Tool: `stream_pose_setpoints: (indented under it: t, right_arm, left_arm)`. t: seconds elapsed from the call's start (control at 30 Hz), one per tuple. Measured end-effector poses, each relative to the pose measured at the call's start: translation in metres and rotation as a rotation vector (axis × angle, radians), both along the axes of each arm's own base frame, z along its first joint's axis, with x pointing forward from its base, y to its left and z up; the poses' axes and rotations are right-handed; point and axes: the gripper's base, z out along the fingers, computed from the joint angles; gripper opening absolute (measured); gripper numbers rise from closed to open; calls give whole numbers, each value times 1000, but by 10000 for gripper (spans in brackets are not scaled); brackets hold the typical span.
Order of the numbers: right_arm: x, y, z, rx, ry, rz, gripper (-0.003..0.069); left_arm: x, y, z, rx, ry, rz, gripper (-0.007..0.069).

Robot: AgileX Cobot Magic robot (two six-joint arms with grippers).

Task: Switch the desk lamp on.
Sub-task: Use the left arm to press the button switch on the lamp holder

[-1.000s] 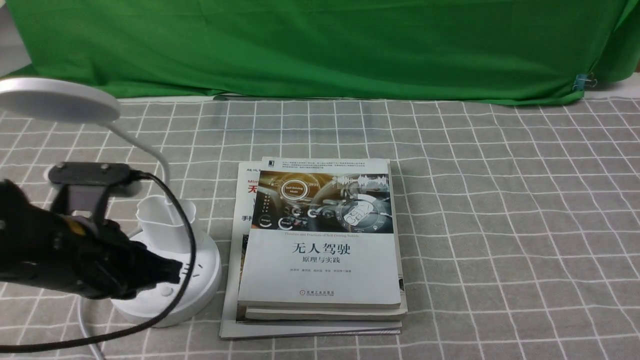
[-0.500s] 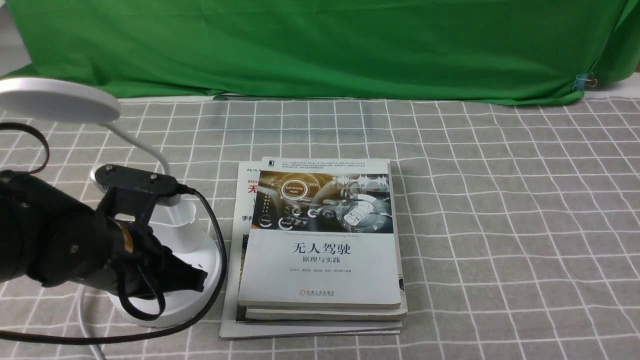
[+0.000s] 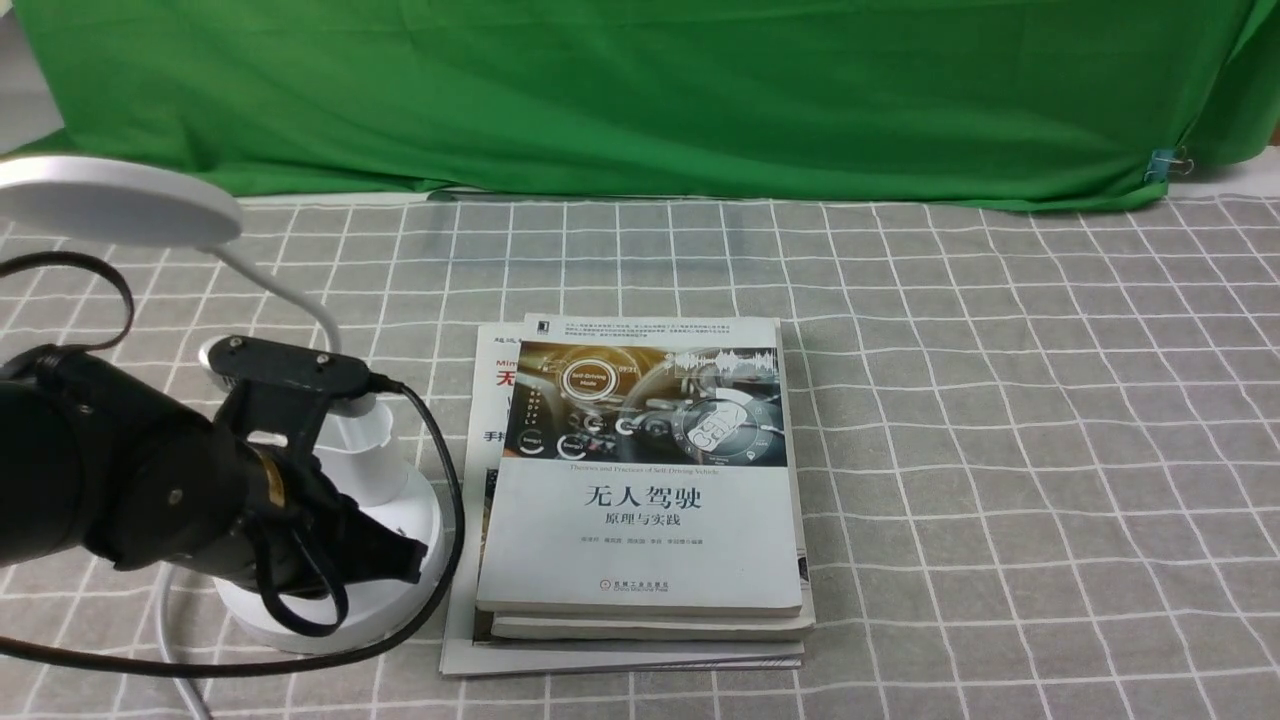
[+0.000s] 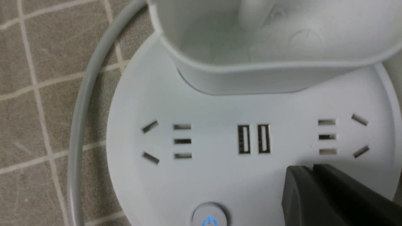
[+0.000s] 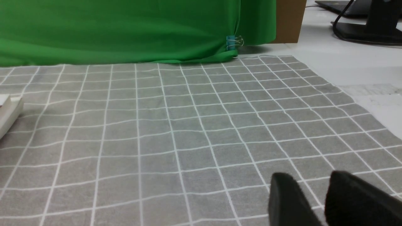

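Here, the lamp (image 3: 372, 455) stands at the near left of the surface (image 3: 1000, 420), which a grey checked cloth covers. Its round base sits just left of the books (image 3: 640, 480). Its cup is on the far part of the base, and its thin neck curves up and left to the flat head (image 3: 110, 200). A white cord (image 4: 80, 119) leaves the base and lies on the cloth.

The left fingers (image 3: 385, 555) are pressed together and hold nothing. They reach in from the left, low over the near part of the base, and the arm hides much of it in the front view. In the left wrist view their tip (image 4: 309, 171) lies between one group of socket slots and the rim, near the two USB ports (image 4: 253, 138). I cannot tell whether it touches the base. A round button (image 4: 209, 217) with a glowing blue power symbol sits at the rim, apart from the tip.

The right fingers (image 5: 284, 194) are a little spread, with cloth showing between them, and hold nothing. They point nearly level, well above bare cloth, well apart from the books.

A green backdrop (image 3: 640, 90) hangs along the far edge, with a clip (image 3: 1165, 162) at its right end.
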Motion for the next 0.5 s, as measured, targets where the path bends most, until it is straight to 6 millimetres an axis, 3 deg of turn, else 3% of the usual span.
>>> stream_pose_setpoints:
  t: [0.27, 0.5]
  right_arm:
    - [0, 0, 0, -1, 0, 0, 245]
    - [0, 0, 0, -1, 0, 0, 245]
  left_arm:
    - [2, -1, 0, -3, -15, -5, 19]
    - [0, 1, 14, -13, -86, -17, 19]
